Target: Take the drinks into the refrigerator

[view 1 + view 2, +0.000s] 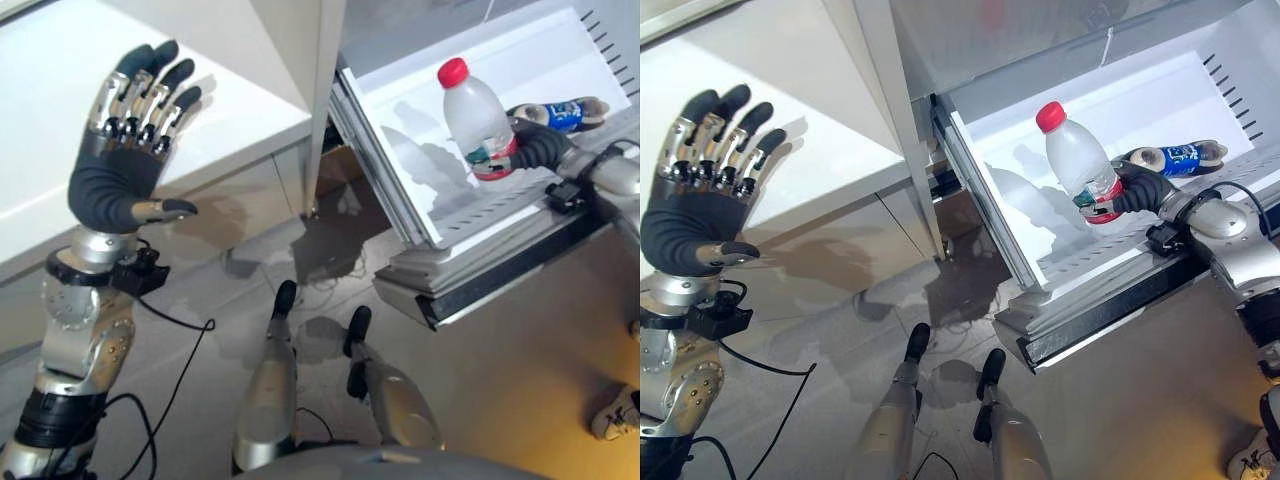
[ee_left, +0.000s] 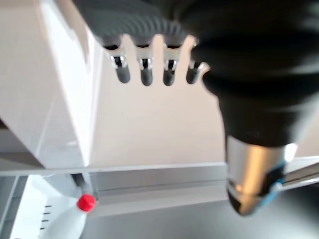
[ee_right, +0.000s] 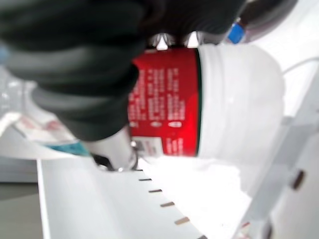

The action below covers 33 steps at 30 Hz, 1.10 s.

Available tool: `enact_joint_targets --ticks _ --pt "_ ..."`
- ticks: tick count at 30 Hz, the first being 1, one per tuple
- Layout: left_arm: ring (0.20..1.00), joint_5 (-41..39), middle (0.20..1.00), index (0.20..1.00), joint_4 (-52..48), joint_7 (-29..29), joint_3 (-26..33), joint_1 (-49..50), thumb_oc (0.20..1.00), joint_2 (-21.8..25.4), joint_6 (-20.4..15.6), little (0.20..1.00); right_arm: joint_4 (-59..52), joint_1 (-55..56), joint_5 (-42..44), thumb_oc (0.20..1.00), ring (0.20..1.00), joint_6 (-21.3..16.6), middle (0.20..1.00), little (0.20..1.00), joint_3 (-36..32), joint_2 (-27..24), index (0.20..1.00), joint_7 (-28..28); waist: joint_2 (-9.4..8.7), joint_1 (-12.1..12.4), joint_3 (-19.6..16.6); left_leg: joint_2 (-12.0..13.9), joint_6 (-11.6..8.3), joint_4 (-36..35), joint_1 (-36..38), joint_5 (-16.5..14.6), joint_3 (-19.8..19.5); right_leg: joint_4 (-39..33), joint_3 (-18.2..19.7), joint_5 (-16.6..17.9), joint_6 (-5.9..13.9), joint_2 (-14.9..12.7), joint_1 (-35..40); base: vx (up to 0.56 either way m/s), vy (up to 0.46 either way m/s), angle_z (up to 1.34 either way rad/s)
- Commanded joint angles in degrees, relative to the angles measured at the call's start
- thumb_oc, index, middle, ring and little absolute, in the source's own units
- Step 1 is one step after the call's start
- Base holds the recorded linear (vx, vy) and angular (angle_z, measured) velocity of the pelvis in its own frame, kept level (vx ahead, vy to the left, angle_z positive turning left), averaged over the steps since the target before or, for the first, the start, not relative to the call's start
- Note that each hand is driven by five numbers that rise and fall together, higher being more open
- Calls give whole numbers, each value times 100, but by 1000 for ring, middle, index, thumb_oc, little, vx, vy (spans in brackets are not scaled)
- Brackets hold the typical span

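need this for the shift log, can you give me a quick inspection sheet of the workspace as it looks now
surface: white fridge drawer pulled out, slotted wall along its far side
job's things: red-capped bottle with red label, held upright over the drawer; a blue-labelled bottle lies on its side in the drawer behind it
clutter: nothing seen
hands: right hand curled round the red-capped bottle's lower part; left hand raised, fingers straight, holding nothing, in front of a white counter
cables: nothing seen apart from the robot's own
surroundings: pale floor; a person's shoe at the right edge
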Motion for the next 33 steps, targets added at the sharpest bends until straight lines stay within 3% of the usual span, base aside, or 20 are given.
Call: enact_joint_targets --ticks 1,22,23,33 --pt "1000 168 1000 1000 613 200 -356 520 1000 -177 378 1000 414 -684 -51 200 200 -251 200 200 768 499 200 -436 15 13 414 -102 355 -373 336 -299 206 507 137 -371 133 -137 -369 0 0 0" --pt "1000 499 1000 1000 488 490 -234 421 1000 -283 322 1000 932 -1176 -727 200 200 -284 200 200 918 1182 200 -736 22 -67 414 -79 391 -500 53 -283 261 582 177 -336 124 -129 -854 0 0 0" --pt "1000 525 1000 1000 485 498 -228 453 1000 -284 323 1000 956 -1215 -738 1000 1000 -266 1000 1000 957 1216 1000 -739 12 -74 414 -70 392 -515 106 -311 269 591 194 -375 123 -119 -815 0 0 0" --pt "1000 514 1000 1000 501 486 -238 357 1000 -167 335 1000 843 -1347 -575 1000 1000 -247 1000 1000 1025 1195 1000 -687 -80 -95 414 -93 396 -464 197 -312 261 519 179 -315 125 -132 -671 -19 0 0"
